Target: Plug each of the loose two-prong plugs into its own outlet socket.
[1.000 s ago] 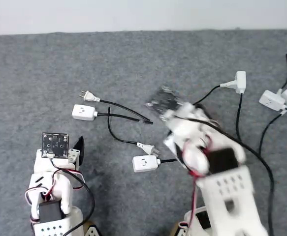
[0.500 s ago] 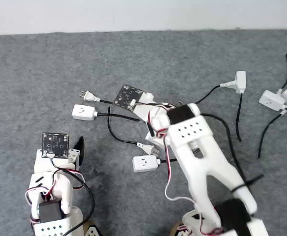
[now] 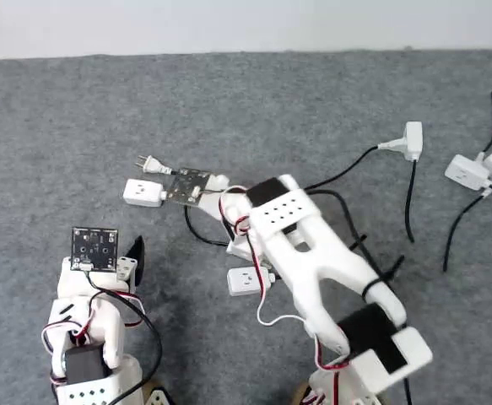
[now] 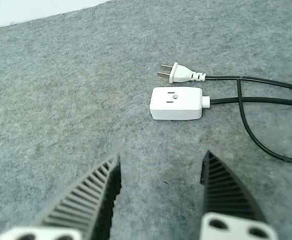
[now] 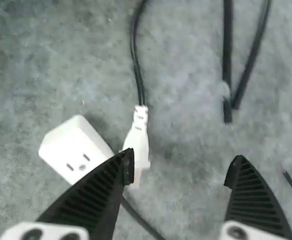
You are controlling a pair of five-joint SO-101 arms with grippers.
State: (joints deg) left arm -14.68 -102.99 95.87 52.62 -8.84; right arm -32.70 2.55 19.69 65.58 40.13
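Observation:
A white two-prong plug lies on the grey carpet beside a white outlet socket. My right gripper hangs open just above them, one fingertip right next to the plug. In the high view that arm covers this plug, and the socket shows beside it. Another plug and its socket lie ahead of my left gripper, which is open and holds nothing. A third plug lies at the far right near two sockets.
Black cords loop across the carpet between the plugs and sockets and cross under the right arm. More cords run down the right side. A pale wall edge bounds the far side.
The right arm has swung left and come down over the middle plug and socket. The left arm and all the plugs have stayed put.

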